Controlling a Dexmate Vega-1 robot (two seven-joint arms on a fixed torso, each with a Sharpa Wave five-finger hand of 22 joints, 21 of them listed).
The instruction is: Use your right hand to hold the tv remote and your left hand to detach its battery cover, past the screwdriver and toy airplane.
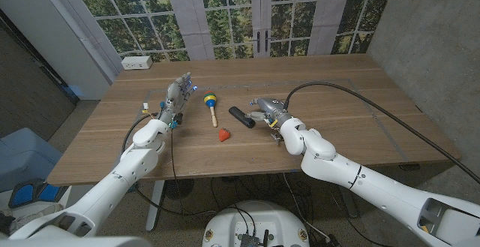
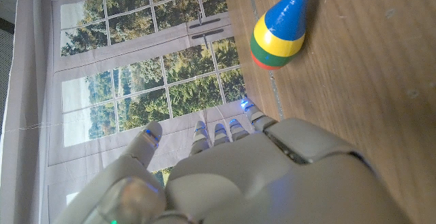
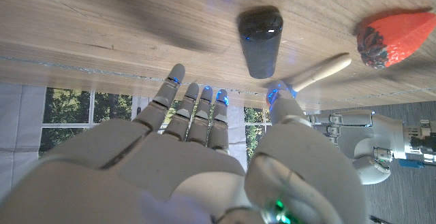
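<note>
Right hand point(image 1: 264, 110) apparently beside remote point(image 1: 241, 116)

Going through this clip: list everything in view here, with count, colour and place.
TV remote: one, black, middle of the table, just in front of the right hand's fingers, not held.
Wooden toy: one, a blue, yellow, green and red striped head on a plain wooden handle, left of the remote. It looks more like a maraca than a screwdriver.
Small toy: one, red-orange, nearer the robot than the remote; it looks like a strawberry.
White box: one, far left corner of the table.
Table: one, brown wood.
Windows: grey frames, trees outside, behind the table.
Left hand: grey, open, beside the wooden toy, holding nothing.
Right hand: grey, open, fingers spread toward the remote.
</note>
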